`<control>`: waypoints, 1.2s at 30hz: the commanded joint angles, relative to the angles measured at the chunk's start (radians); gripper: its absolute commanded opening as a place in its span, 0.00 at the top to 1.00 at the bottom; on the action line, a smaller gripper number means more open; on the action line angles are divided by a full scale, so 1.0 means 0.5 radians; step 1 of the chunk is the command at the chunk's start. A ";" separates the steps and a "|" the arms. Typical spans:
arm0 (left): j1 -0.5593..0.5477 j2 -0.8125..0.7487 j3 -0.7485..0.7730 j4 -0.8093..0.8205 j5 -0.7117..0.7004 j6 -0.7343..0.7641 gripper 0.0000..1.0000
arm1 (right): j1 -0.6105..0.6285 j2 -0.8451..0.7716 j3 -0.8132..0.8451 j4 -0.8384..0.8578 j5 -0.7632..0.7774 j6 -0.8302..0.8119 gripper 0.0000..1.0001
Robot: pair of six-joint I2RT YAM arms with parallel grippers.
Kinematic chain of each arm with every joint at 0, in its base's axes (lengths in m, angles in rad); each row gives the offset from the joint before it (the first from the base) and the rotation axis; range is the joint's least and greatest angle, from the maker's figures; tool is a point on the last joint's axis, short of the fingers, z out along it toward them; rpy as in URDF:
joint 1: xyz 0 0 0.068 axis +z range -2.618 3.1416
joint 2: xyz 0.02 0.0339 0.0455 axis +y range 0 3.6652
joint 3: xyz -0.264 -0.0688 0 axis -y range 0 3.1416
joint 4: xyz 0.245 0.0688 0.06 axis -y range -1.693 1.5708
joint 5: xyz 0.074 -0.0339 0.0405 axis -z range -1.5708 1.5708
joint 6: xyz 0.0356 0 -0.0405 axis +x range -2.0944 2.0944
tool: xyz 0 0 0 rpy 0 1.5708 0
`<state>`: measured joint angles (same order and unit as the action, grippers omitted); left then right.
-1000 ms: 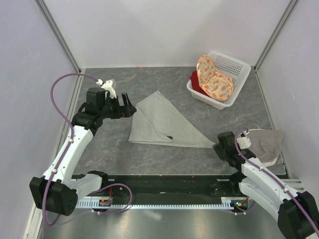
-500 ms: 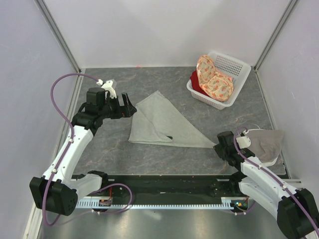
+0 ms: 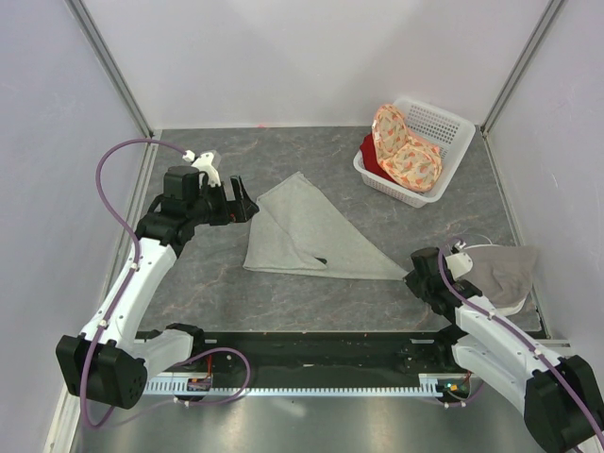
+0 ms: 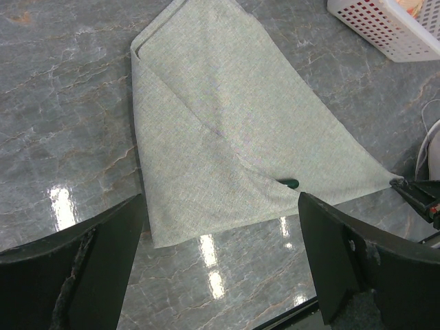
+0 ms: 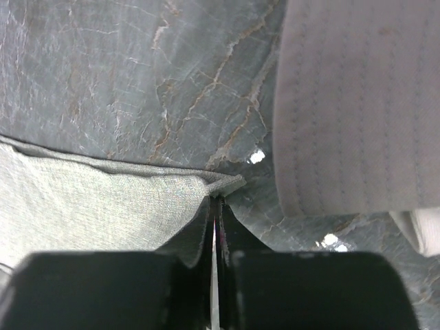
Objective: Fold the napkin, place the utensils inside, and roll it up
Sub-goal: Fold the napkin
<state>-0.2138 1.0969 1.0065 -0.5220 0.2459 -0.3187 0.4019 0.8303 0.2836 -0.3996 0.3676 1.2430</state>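
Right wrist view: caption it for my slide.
Right fingers shut on a corner of the napkin, darker cloth beside it.

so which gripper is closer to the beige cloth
Right. The right gripper pinches the napkin corner just left of the beige cloth; the left gripper hangs open beyond the napkin's far end.

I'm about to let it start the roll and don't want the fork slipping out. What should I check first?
1. Napkin folded flat into a triangle: ok.
2. Fork tucked inside, only its green handle tip showing: ok.
3. Right end effector shut at the napkin's right corner: ok.
4. Cloth really pinched in it: cannot tell.
5. Left end effector open, by the left corner, holding nothing: ok.
6. Beige cloth apart from the napkin: ok.
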 commanded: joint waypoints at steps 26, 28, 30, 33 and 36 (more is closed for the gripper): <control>0.001 0.021 -0.022 0.047 -0.016 0.067 0.00 | 0.840 0.766 0.746 0.688 0.072 -0.685 1.00; 0.001 0.018 -0.022 0.047 -0.025 0.064 0.00 | 0.923 0.903 0.816 0.759 0.063 -0.700 1.00; 0.001 0.021 -0.022 0.047 -0.028 0.067 0.00 | 0.960 0.999 0.865 0.873 0.017 -0.725 1.00; 0.001 0.018 -0.022 0.047 -0.035 0.064 0.00 | 1.022 1.180 0.963 1.001 -0.026 -0.747 1.00; 0.001 0.018 -0.025 0.047 -0.047 0.064 0.00 | 1.068 1.321 1.089 1.109 -0.100 -0.762 1.00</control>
<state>-0.2138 1.1042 0.9936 -0.5217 0.2371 -0.3187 0.9092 1.4300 0.7353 0.0200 0.3523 0.8875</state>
